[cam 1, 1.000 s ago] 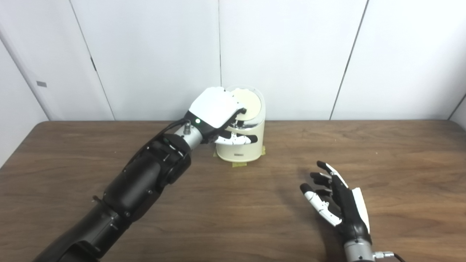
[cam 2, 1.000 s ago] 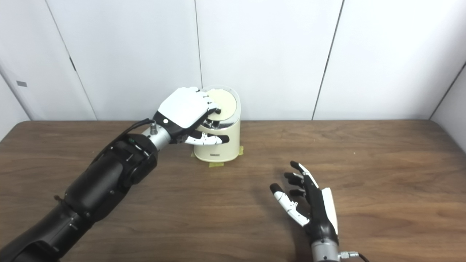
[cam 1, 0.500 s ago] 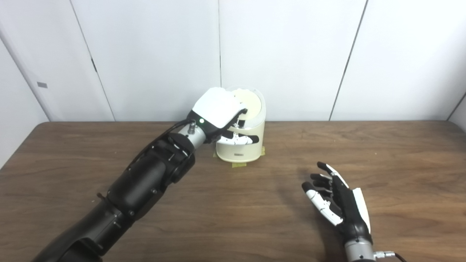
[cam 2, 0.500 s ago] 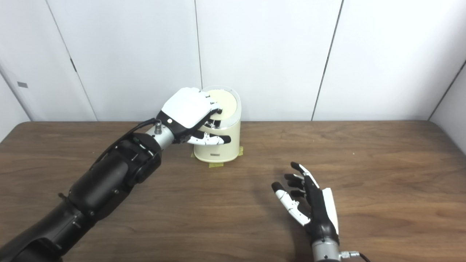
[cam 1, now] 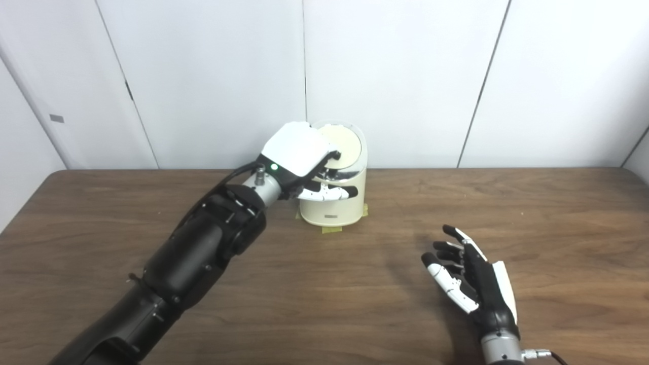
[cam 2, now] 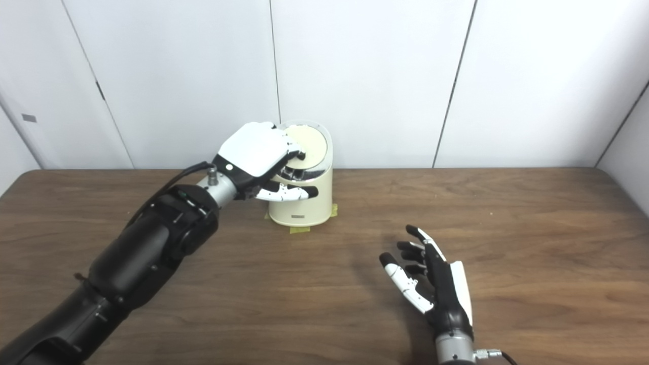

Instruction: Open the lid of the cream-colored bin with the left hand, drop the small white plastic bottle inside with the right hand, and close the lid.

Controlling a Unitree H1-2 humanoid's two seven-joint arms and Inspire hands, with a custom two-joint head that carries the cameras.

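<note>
The cream-colored bin (cam 1: 334, 207) stands at the back middle of the table, against the wall. Its round lid (cam 1: 349, 144) tilts toward me, with a chrome ring showing under its front edge. My left hand (cam 1: 296, 152) lies over the lid's left front; its fingers curl onto the lid edge and its thumb (cam 1: 329, 192) stretches across the bin's front. Palm facing left, my right hand (cam 2: 431, 286) rests open and empty low over the near right of the table. No small white bottle shows in either view.
Strips of yellow tape (cam 1: 332, 229) mark the bin's foot on the brown wooden table (cam 1: 314, 289). White wall panels (cam 1: 405, 76) rise directly behind the bin. My left forearm (cam 1: 203, 253) crosses the table's left half.
Half a second ago the lid stood tipped up a little higher under my left hand; now it sits lower again, as one second ago. The right hand has barely moved.
</note>
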